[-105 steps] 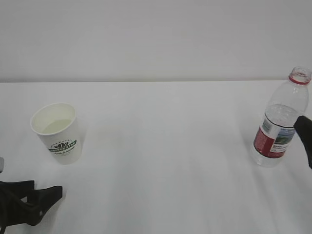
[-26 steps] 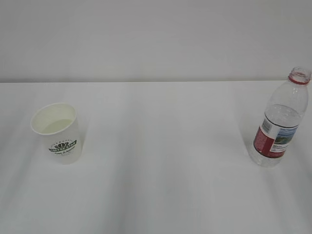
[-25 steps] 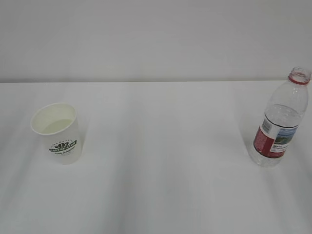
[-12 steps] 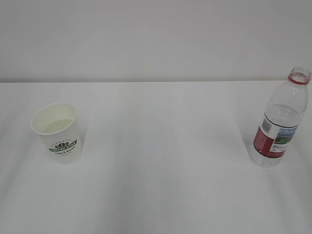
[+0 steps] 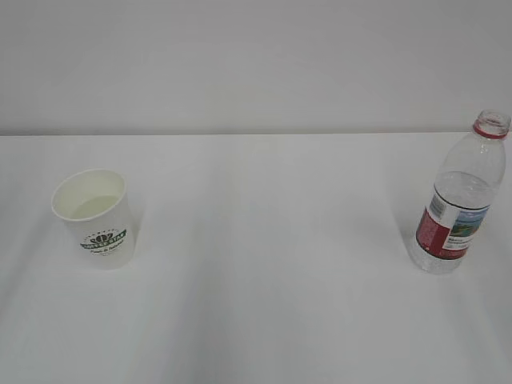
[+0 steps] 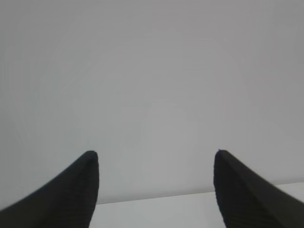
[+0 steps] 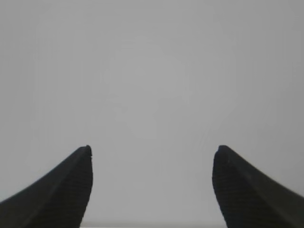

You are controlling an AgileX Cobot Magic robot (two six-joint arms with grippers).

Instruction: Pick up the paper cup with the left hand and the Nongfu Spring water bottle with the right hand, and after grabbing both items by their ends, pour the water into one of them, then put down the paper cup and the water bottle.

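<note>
The white desk (image 5: pixel 264 264) fills the lower part of the exterior view, with a plain pale wall behind it. On the far right of the desk the bottle (image 5: pixel 460 200) stands upright, its red neck ring showing no cap, near the picture's edge. On the left stands the cup (image 5: pixel 94 218), also upright, with its green logo facing the camera. The two are well apart and nothing touches them.

No arm appears in the exterior view. In the left wrist view the left end effector (image 6: pixel 156 190) has its jaws spread wide and empty, facing only a pale wall and a strip of desk. The right end effector (image 7: pixel 151 185) is likewise wide open and holds nothing.

In my judgement the task is at its end or at its very start: both things stand free on the desk. If the picking is yet to come, each arm must reach its own object, the left to the cup and the right to the bottle.

It is hard to tell how much water is in the bottle, and whether the cup holds any. Where the arms are relative to the objects cannot be told.
</note>
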